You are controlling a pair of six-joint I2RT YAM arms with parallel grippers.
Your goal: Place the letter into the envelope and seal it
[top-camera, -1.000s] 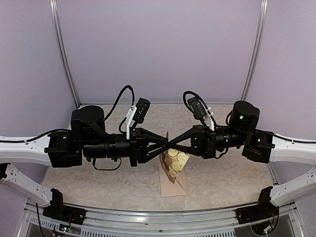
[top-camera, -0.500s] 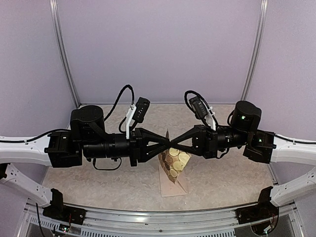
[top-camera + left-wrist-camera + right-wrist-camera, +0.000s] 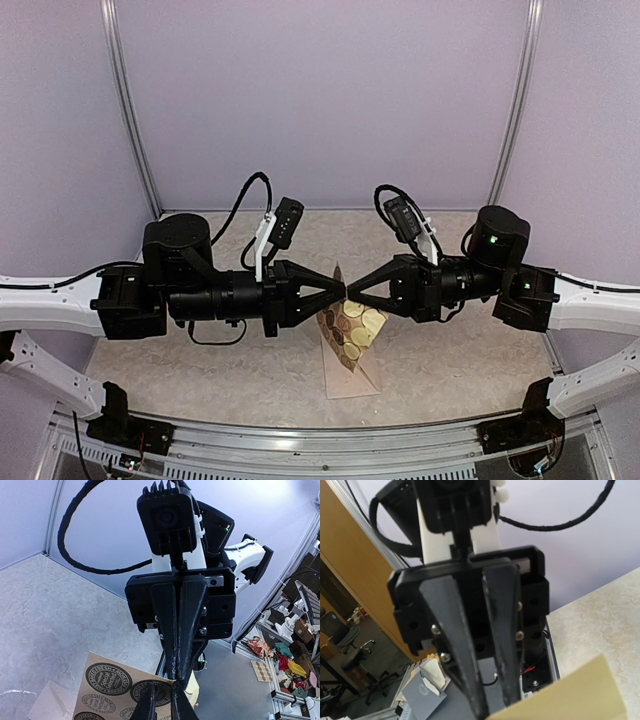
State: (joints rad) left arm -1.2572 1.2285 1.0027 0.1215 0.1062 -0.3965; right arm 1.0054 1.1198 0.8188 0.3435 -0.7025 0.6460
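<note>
The pale envelope lies flat on the table below the two grippers, and its corner shows in the left wrist view. The letter is out of view. A yellowish sticker sheet hangs in the air over the envelope. My right gripper is shut on the sheet's top corner. My left gripper meets it tip to tip, with its jaws drawn in to a point on that same edge. Printed round stickers face the left wrist camera. The right wrist view shows only the sheet's plain back.
Both arms stretch across the middle of the mottled beige table, wrists level and facing each other. Purple walls close the back and sides. A metal rail runs along the near edge.
The left gripper's jaws, spread and crossing the right gripper's fingers a second ago, have closed in to a point. The right gripper, sheet and envelope have stayed put.
</note>
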